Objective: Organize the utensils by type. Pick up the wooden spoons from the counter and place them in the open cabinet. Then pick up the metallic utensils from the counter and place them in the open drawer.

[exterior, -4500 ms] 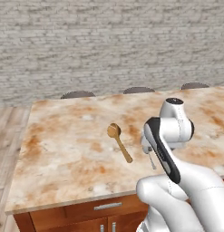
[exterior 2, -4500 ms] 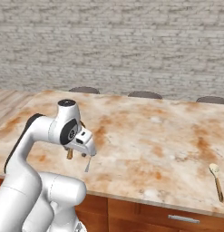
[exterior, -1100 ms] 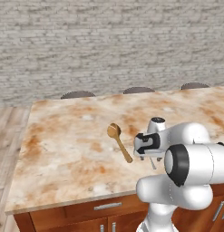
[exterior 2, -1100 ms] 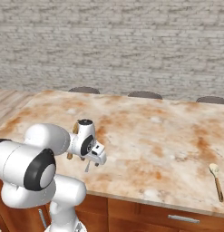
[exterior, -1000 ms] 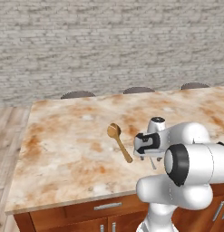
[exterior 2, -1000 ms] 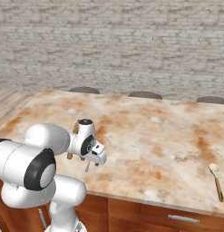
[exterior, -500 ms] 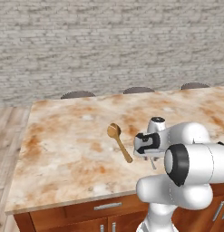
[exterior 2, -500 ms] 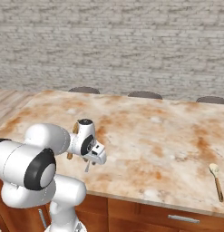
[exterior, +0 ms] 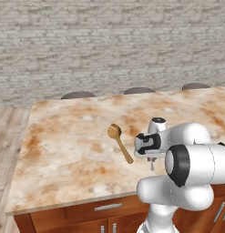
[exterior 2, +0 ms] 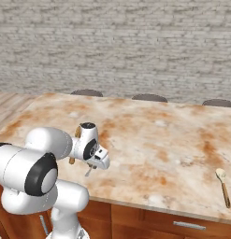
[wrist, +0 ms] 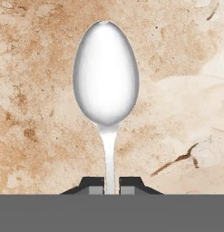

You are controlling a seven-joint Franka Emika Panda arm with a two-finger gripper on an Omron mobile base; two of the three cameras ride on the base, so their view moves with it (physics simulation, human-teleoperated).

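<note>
The two-finger gripper [wrist: 110, 190] is clamped on the thin handle of a small silver metal teaspoon [wrist: 106, 86], low over the beige, orange-marbled stone counter [exterior: 68, 145], near a tan wooden spoon [exterior: 120, 142].

Base views looking forward-down from behind, left and right, sharing the counter [exterior: 77, 136]; hand view facing it close up.

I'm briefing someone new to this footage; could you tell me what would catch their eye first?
Probably the silver spoon, its handle pinched between the end effector fingertips, over the marbled counter. Next, a wooden spoon lying just left of the hand, and another wooden spoon near the counter's front right edge.
</note>
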